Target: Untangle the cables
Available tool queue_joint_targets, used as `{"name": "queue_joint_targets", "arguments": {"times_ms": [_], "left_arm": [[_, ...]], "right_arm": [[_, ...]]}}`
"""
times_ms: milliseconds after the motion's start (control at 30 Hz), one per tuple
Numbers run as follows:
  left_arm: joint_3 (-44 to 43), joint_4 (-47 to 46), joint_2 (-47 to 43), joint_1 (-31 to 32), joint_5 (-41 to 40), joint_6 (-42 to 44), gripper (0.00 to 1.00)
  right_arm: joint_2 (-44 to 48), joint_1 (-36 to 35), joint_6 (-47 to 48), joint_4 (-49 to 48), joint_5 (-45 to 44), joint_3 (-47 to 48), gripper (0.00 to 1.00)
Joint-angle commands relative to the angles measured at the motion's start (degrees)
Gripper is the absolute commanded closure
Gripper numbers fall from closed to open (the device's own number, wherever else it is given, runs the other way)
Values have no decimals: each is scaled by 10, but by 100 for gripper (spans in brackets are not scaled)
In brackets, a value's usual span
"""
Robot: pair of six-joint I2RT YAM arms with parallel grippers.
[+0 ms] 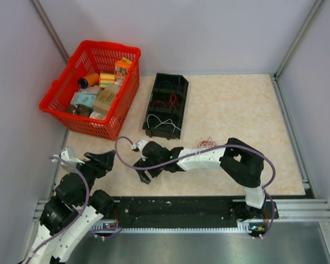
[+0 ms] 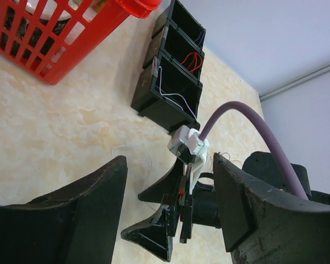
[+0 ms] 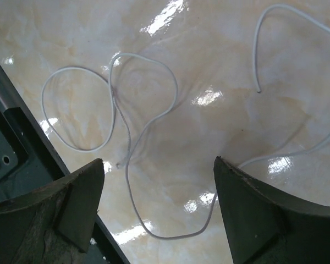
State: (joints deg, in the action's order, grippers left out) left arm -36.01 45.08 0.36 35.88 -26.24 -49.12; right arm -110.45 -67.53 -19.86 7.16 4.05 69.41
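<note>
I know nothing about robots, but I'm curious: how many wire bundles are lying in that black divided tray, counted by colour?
Red wire bundle: 1
White wire bundle: 1
Dark wire bundle: 1
Total: 3, one in each compartment of the black tray.

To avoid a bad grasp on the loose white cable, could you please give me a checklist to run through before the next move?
1. Right gripper open: ok.
2. White cable in view below it on the table: ok.
3. Cable free of crossings: not ok, it loops over itself.
4. Left gripper open and empty: ok.
5. Clearance between the two grippers: cannot tell; they look close.
</note>
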Motion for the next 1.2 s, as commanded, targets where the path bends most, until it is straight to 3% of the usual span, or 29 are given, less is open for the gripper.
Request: {"name": "queue_joint_targets", "arguments": {"times_ms": [0,133,300,533,733,867,1000,1167], "left_arm": [[-12,2,-26,-3,-20,12,32],[-15,18,-29,-2,-28,3,32],[-13,29,-42,-2,-42,-13,33],[-13,38,-41,-2,-55,-26,32],[-15,43,-39,-3,-58,-27,31],[-11,46,-33,-2,-55,-33,29],[0,39,-19,-3,-46,-37,27],[20,21,20,-2,-26,-43,23]], "right_arm": [[-12,-15,58,-7,14,28,21],[-26,-30,77,-21,-29,28,24],[-30,-49,108,-32,-76,21,39],[-58,-78,131,39,-126,60,44],[-73,-90,126,74,-168,54,76],[-43,-92,104,67,-256,25,100],[48,-77,83,12,-275,-33,100],[176,0,27,-42,-166,-81,100]]}}
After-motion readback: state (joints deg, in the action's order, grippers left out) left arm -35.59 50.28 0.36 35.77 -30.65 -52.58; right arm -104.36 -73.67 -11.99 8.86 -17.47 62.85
